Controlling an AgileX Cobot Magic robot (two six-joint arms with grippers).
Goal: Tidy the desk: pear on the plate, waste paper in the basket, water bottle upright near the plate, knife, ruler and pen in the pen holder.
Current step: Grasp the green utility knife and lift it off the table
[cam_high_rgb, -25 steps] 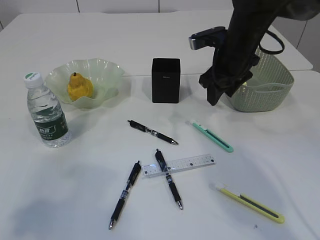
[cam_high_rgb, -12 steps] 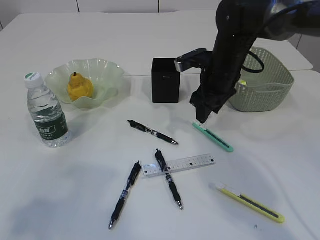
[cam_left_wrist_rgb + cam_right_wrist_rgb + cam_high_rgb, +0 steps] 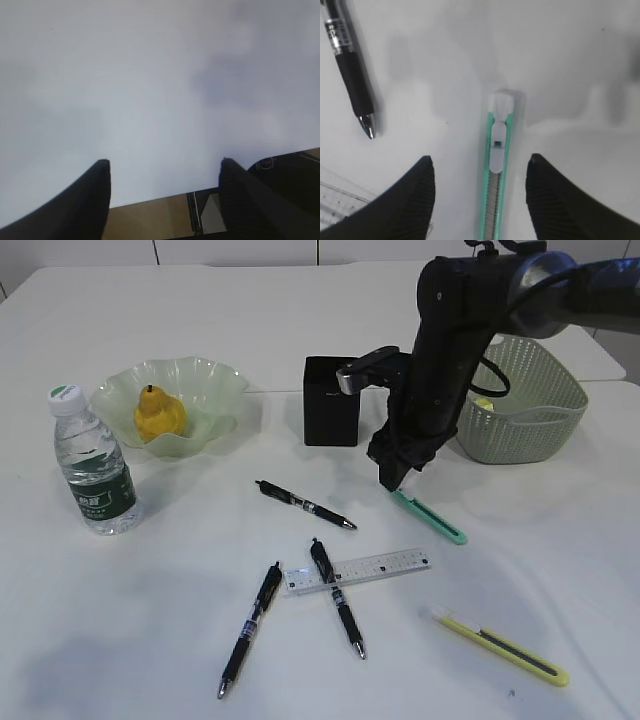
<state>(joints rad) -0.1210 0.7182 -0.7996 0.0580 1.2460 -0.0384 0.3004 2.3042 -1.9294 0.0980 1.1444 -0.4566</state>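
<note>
A white table (image 3: 150, 640) is being lit evenly from above; soft shadows are being cast. A second white tabletop (image 3: 250, 320) is being seen beyond the far edge.

A yellow pear (image 3: 159, 413) sits in the green plate (image 3: 215, 382). The bottle (image 3: 92, 462) stands upright beside it. Pens (image 3: 305, 505), ruler (image 3: 358, 570) and green knife (image 3: 495, 175) and yellow knife (image 3: 505, 646) lie flat before the black holder (image 3: 331, 400) and basket (image 3: 540, 400).

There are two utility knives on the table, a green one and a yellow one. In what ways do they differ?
The green knife is teal, the yellow knife pale yellow with a dark slider strip. The green knife lies mid-table near the pen holder; the yellow knife lies at the front right. The right end effector is open astride the green knife; nothing is near the yellow knife. Both lie flat, angled alike.
</note>
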